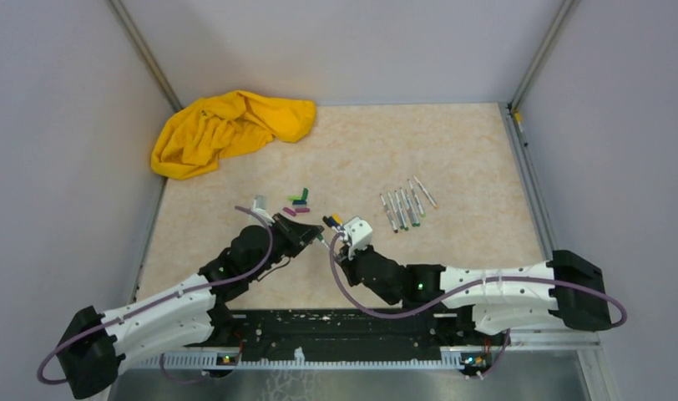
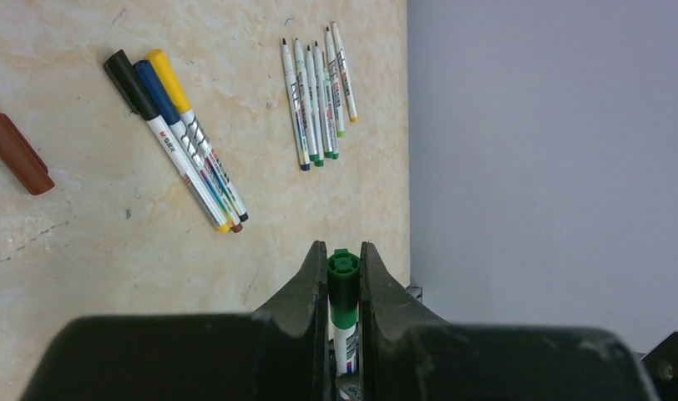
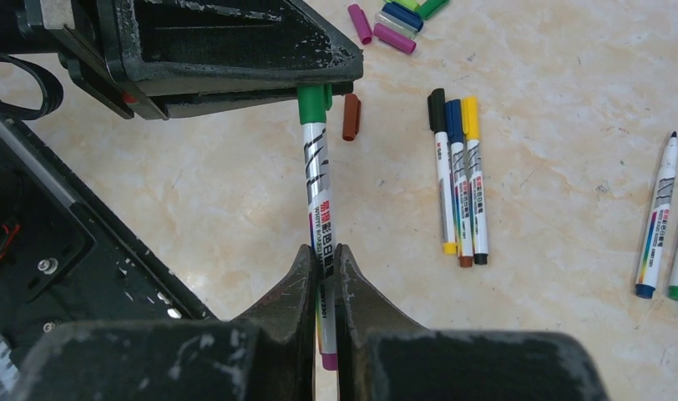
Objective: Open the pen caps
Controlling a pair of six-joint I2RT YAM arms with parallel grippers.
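My left gripper (image 1: 309, 235) (image 2: 343, 251) is shut on the green cap (image 2: 343, 282) of a white-barrelled pen. My right gripper (image 1: 341, 243) (image 3: 322, 251) is shut on the same pen's barrel (image 3: 316, 184), near its purple tail end. The cap (image 3: 312, 104) still sits on the barrel. The pen spans between the two grippers well above the table. Three capped pens, black, blue and yellow (image 1: 332, 221) (image 2: 175, 134) (image 3: 457, 175), lie beside them. Several uncapped pens (image 1: 405, 205) (image 2: 317, 96) lie in a row to the right.
Several loose caps (image 1: 298, 203) (image 3: 394, 21) lie on the table behind the grippers. A brown cap (image 2: 17, 153) (image 3: 351, 117) lies close to them. A crumpled yellow cloth (image 1: 227, 129) lies at the back left. Grey walls enclose the table.
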